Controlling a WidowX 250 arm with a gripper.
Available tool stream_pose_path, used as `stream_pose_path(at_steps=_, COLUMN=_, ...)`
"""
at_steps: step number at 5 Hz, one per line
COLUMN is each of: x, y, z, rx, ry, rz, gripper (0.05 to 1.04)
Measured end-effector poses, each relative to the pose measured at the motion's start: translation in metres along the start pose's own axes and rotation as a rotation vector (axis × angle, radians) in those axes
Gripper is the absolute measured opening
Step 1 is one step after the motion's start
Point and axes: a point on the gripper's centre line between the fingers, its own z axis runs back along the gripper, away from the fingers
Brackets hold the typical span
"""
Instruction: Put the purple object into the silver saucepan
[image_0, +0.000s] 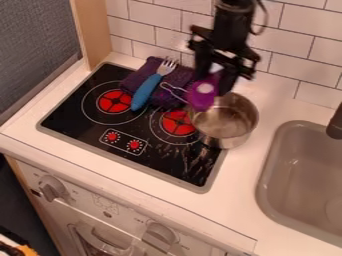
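The black gripper (215, 79) hangs down from the top, over the back rim of the silver saucepan, and is shut on the purple object. The purple object (202, 94) slants down to the left from between the fingers and overlaps the pan's back-left rim in the view; whether it touches the rim I cannot tell. The silver saucepan (235, 127) sits at the stove's right edge, its wire handle pointing to the back left. Its visible floor holds nothing.
A folded dark purple cloth (140, 77) lies at the stove's back, with a blue-handled fork (145, 93) across it. Behind the counter stands a tiled wall (294, 55). The sink (304, 167) is on the right, with a dark faucet (335, 125) at its edge.
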Motion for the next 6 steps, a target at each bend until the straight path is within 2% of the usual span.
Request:
stream_pose_path(at_steps=1, x=0.013, y=-0.008, z=-0.011, rx=-0.003, ry=0.018, rz=-0.052, gripper=0.543)
stream_pose_path(at_steps=2, x=0.010, y=-0.008, z=-0.018, rx=0.013, ry=0.033, rz=-0.055, gripper=0.625)
stream_pose_path(at_steps=3, x=0.000, y=-0.007, z=-0.027, rx=0.034, ry=0.072, rz=-0.051, gripper=0.891)
stream_pose_path(at_steps=4, x=-0.009, y=-0.006, z=-0.037, rx=0.051, ry=0.104, rz=-0.054, gripper=1.012)
stream_pose_path(at_steps=5, x=-0.024, y=-0.008, z=-0.027, rx=0.081, ry=0.074, rz=-0.020, gripper=1.008)
stream_pose_path(at_steps=6, x=-0.047, y=-0.007, z=0.006, rx=0.101, ry=-0.008, rz=0.070, gripper=1.001)
